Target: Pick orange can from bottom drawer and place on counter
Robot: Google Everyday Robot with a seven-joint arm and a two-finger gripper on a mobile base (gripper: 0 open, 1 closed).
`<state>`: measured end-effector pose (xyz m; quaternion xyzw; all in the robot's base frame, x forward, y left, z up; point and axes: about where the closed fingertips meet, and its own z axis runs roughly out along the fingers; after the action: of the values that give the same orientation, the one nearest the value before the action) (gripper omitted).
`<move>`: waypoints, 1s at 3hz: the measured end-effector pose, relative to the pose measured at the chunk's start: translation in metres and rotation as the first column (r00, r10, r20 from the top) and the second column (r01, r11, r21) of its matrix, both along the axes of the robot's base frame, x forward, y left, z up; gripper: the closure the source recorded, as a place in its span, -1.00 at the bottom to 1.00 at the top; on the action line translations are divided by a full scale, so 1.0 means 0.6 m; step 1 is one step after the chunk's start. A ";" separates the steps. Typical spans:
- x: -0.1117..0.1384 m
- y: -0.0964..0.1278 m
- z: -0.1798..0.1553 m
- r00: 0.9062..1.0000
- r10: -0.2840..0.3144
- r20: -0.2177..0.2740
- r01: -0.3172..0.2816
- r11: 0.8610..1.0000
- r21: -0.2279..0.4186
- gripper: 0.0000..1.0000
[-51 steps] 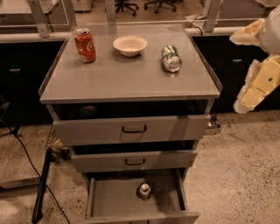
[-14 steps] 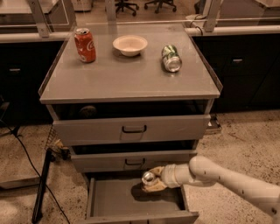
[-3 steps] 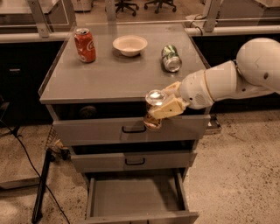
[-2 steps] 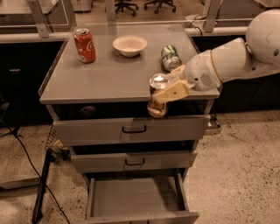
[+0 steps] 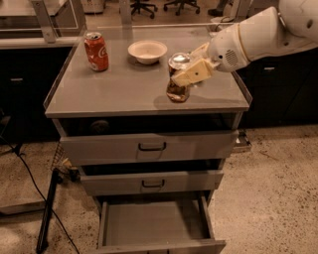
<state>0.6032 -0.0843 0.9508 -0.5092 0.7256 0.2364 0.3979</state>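
Claw (image 5: 186, 74) over right part of tabletop (image 5: 124, 87), near the front edge, clamped on orange can (image 5: 177, 91). Cream finger (image 5: 193, 73) across can's upper body, silver lid showing just above it. Can roughly upright, dull orange-brown lower body visible below the finger. Base of can at tabletop level with dark shadow spreading right of it; cannot tell whether touching the surface or just above. White arm (image 5: 258, 34) coming in from the upper right, reaching left over the tabletop's right rim.

Red cola can (image 5: 96, 51) upright at far left of tabletop, well apart from orange can. White bowl (image 5: 147, 51) at far middle, between red can and claw, not touching either.

Below tabletop, three grey drawers. Top drawer (image 5: 149, 147) slightly ajar, dark gap above its front, dark handle in centre. Middle drawer (image 5: 151, 183) likewise ajar with dark handle. Bottom drawer (image 5: 154, 223) pulled well out toward the camera, plain flat grey floor showing, thin side walls left and right.

Speckled floor (image 5: 271, 188) around the cabinet. Black cable (image 5: 31, 173) running across floor at left, dark stand leg (image 5: 47, 216) leaning beside cabinet's lower left corner. Office chair bases (image 5: 144, 6) far behind the tabletop.
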 end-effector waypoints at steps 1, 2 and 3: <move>0.036 0.014 0.004 1.000 0.005 0.012 -0.005 1.000 0.007 1.00; 0.084 0.033 -0.019 1.000 0.001 0.009 -0.001 1.000 0.018 1.00; 0.101 0.036 -0.042 1.000 -0.005 -0.004 0.005 1.000 0.011 1.00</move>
<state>0.6639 -0.0627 0.9253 -0.5048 0.7263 0.2406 0.3998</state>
